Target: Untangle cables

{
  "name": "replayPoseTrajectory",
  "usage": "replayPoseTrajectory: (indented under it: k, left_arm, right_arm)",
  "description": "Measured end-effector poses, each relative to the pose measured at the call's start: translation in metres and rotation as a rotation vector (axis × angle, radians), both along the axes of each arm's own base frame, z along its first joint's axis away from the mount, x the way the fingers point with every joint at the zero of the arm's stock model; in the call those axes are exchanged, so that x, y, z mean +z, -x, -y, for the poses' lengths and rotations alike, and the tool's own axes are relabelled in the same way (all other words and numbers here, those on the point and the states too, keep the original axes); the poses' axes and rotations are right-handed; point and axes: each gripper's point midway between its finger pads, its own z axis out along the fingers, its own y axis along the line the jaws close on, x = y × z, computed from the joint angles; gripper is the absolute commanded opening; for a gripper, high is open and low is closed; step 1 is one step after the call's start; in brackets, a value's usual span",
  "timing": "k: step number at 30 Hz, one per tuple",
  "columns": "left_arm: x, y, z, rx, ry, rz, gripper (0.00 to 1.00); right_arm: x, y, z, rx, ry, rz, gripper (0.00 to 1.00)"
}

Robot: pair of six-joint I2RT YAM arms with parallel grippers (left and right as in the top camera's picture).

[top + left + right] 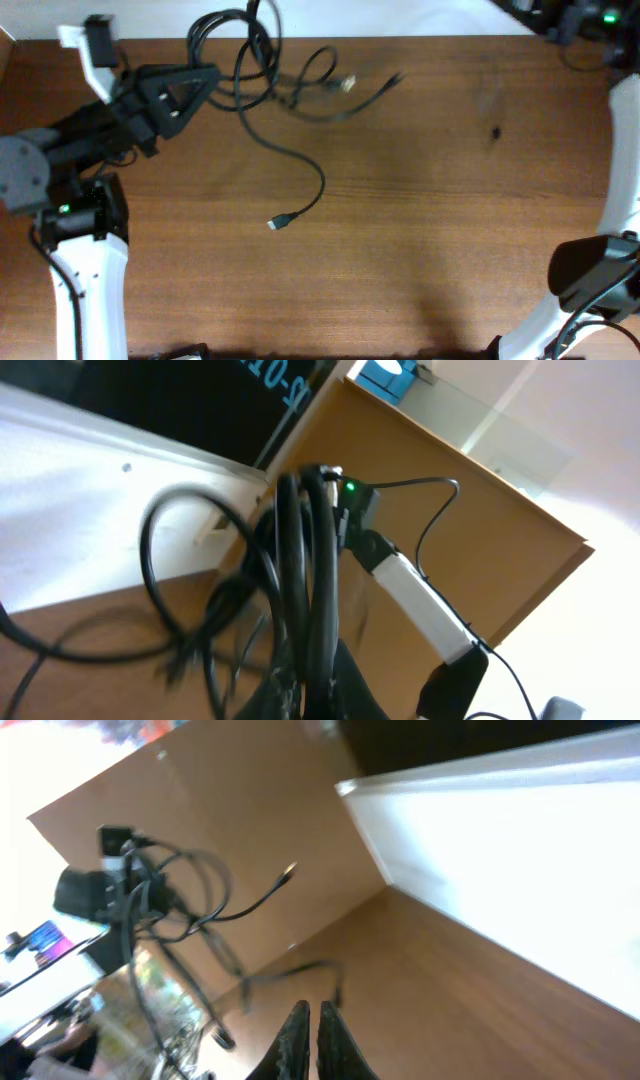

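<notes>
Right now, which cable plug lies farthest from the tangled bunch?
The plug ending the long curved cable, alone in the middle. The pale-tipped end and the dark end lie up beside the tangle.

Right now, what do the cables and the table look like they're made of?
The cables: matte black sheath, probably rubber or plastic, since they bend in loose loops. The plug end: its pale tip suggests metal. The table: brown with grain streaks, wood or wood-look laminate.

Thin black cables (pixel 268 88) — tangled loops, one end trailing
</notes>
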Motion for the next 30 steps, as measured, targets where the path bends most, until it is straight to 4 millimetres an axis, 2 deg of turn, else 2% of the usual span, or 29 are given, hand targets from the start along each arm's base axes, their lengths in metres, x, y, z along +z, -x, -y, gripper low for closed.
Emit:
replayPoseTrajectory:
  k: [1, 2, 3, 6, 8, 10, 12, 14, 18, 22, 30]
  left_arm:
    - [0.004, 0.005, -0.003, 0.012, -0.007, 0.016, 0.00]
    - [0.006, 0.010, -0.003, 0.011, -0.015, 0.026, 0.00]
    - [0.007, 0.014, -0.002, 0.008, -0.023, 0.033, 0.00]
    - [0.005, 0.017, -0.002, -0.001, -0.035, 0.028, 0.00]
    - [0.004, 0.018, -0.002, -0.008, -0.038, 0.023, 0.00]
    - [0.002, 0.019, -0.001, -0.022, -0.042, 0.007, 0.00]
    - [-0.001, 0.024, 0.004, -0.058, -0.051, -0.022, 0.00]
    - [-0.006, 0.035, 0.020, -0.144, -0.072, -0.047, 0.00]
    - [-0.011, 0.053, 0.047, -0.276, -0.095, -0.068, 0.00]
    - [-0.012, 0.055, 0.049, -0.295, -0.101, -0.079, 0.00]
    - [-0.005, 0.052, 0.048, -0.264, -0.080, -0.046, 0.00]
  right_arm:
    - [-0.001, -0.002, 0.014, -0.034, -0.002, -0.010, 0.14]
    - [-0.002, -0.002, 0.021, -0.050, -0.006, -0.023, 0.35]
    - [-0.002, -0.003, 0.023, -0.057, -0.005, -0.025, 0.40]
    - [-0.004, -0.002, 0.014, -0.039, -0.012, -0.050, 0.40]
    - [-0.004, -0.001, -0.001, -0.008, -0.008, -0.042, 0.40]
    - [-0.004, 0.005, -0.036, 0.068, 0.003, -0.006, 0.40]
    - [-0.002, 0.024, -0.098, 0.208, 0.016, 0.071, 0.36]
    - [0.002, 0.049, -0.150, 0.333, 0.020, 0.158, 0.36]
    - [0.006, 0.083, -0.200, 0.463, 0.013, 0.282, 0.32]
    - [0.007, 0.089, -0.208, 0.484, 0.010, 0.268, 0.32]
    - [0.007, 0.113, -0.238, 0.570, -0.002, 0.275, 0.33]
